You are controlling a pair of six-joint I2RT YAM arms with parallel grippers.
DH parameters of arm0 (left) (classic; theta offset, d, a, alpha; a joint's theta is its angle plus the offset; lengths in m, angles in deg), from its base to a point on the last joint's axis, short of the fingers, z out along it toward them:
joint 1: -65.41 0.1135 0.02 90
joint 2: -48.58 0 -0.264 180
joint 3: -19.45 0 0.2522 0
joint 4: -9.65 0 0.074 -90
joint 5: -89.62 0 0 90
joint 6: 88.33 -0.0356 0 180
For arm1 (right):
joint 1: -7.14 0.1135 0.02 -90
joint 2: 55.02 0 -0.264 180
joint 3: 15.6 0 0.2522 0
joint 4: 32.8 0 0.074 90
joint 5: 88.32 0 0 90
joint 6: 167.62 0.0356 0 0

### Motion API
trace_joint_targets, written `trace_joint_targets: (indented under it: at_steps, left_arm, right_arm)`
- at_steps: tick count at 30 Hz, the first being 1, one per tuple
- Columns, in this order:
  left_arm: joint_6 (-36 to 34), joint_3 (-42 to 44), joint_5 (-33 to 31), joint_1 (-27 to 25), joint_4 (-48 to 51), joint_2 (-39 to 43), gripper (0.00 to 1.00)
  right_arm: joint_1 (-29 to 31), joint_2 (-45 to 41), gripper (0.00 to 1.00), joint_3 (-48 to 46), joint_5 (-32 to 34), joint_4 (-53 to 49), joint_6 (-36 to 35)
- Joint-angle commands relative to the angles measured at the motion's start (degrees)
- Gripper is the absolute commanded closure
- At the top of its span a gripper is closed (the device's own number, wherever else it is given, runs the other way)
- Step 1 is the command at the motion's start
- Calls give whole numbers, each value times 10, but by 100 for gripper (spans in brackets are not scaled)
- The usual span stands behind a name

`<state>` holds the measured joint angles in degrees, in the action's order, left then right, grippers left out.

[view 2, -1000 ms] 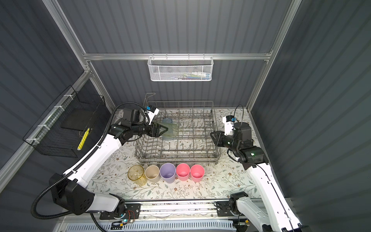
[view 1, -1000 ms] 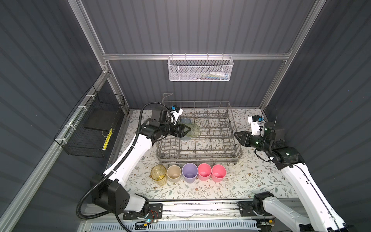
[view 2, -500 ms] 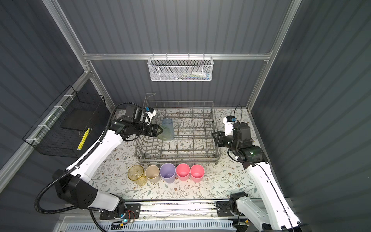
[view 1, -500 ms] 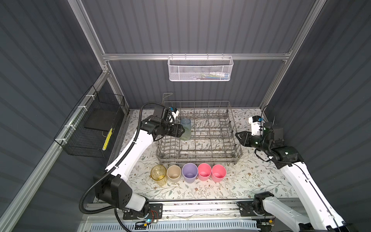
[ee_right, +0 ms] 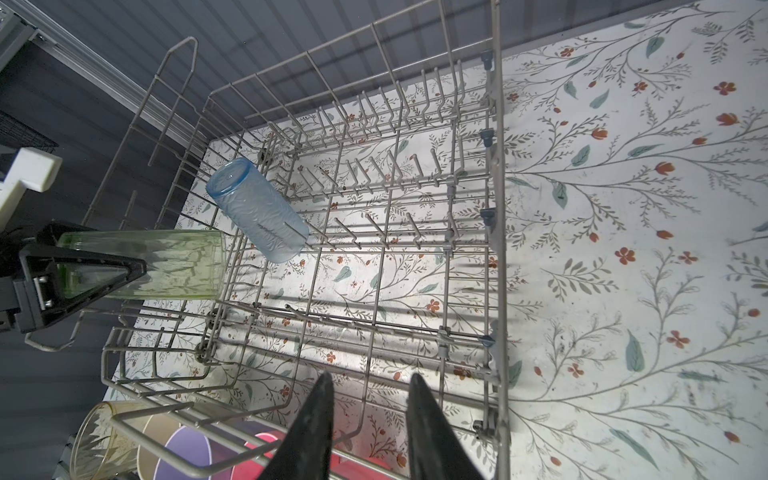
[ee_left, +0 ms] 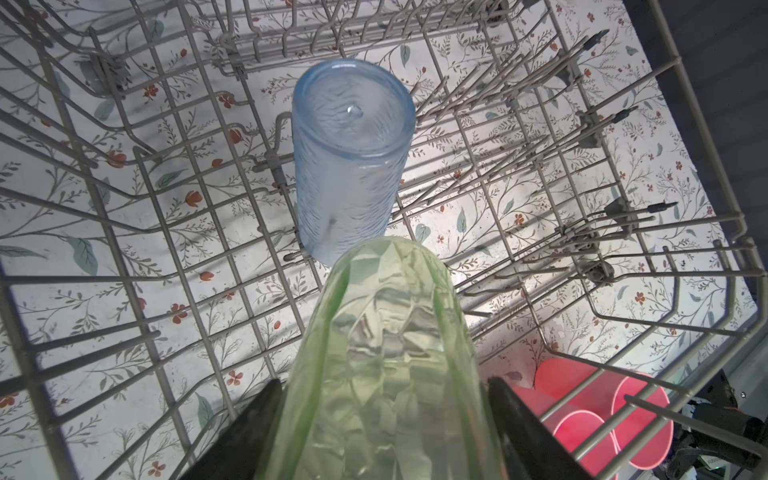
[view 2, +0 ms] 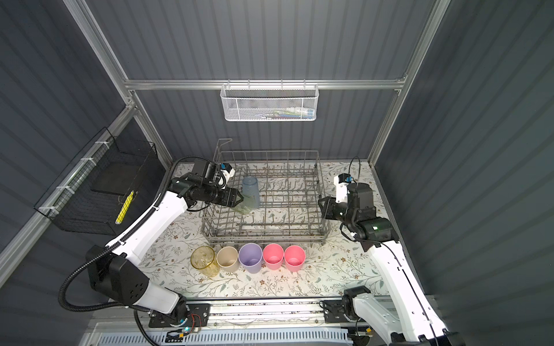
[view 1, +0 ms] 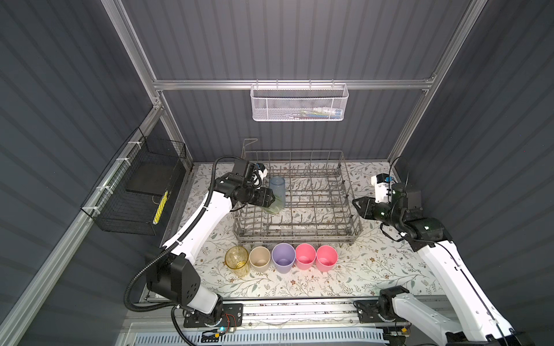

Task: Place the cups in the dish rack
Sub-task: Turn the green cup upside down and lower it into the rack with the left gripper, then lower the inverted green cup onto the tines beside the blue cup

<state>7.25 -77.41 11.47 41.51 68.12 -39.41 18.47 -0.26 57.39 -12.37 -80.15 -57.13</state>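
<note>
Two tumblers were at the left end of the dish rack (view 1: pixel 296 239): my left gripper (view 1: pixel 271 200) clamped the clear green tumbler (view 1: pixel 278 206), lying sideways above the wires, possibly touching the blue-grey tumbler (view 1: pixel 277 185) upturned on the tines. Placing was in hand; next I'd need to tip it mouth-down and let go. Five cups (view 1: pixel 283 261) stood in front. My right gripper (view 1: pixel 359 206) hung part-open, empty.

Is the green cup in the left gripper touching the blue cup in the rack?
Apart. The right wrist view shows a plain gap between the green cup and the blue cup.
</note>
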Motion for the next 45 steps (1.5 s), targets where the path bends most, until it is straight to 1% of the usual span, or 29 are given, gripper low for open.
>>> trace_joint_targets:
  at_steps: [1, 8, 13, 21, 27, 31, 34, 45]
  left_arm:
    - [-7, 8, 17, 2, 16, -10, 83]
    - [-8, 14, 30, 0, 14, -13, 83]
    - [-14, 16, 33, -14, 16, -17, 83]
    - [-20, 12, 2, -32, 35, -26, 83]
    - [-24, 9, -8, -39, 45, -29, 84]
    - [-19, 5, -10, -40, 39, -16, 85]
    - [-19, -8, -20, -40, 41, -2, 85]
    - [-31, -69, -40, -46, 107, 15, 85]
  right_arm:
    - [-3, 2, 68, -6, 5, 1, -4]
    - [-3, 7, 68, -7, 4, 3, -5]
    - [-3, 9, 68, -9, 2, 4, -3]
    - [-3, 9, 68, -15, -1, 8, -2]
    - [-3, 6, 68, -16, 0, 6, -2]
    - [-3, 5, 68, -18, 1, 7, -3]
    - [-3, 5, 68, -20, 0, 8, -2]
    - [-3, 8, 68, -20, -2, 10, -2]
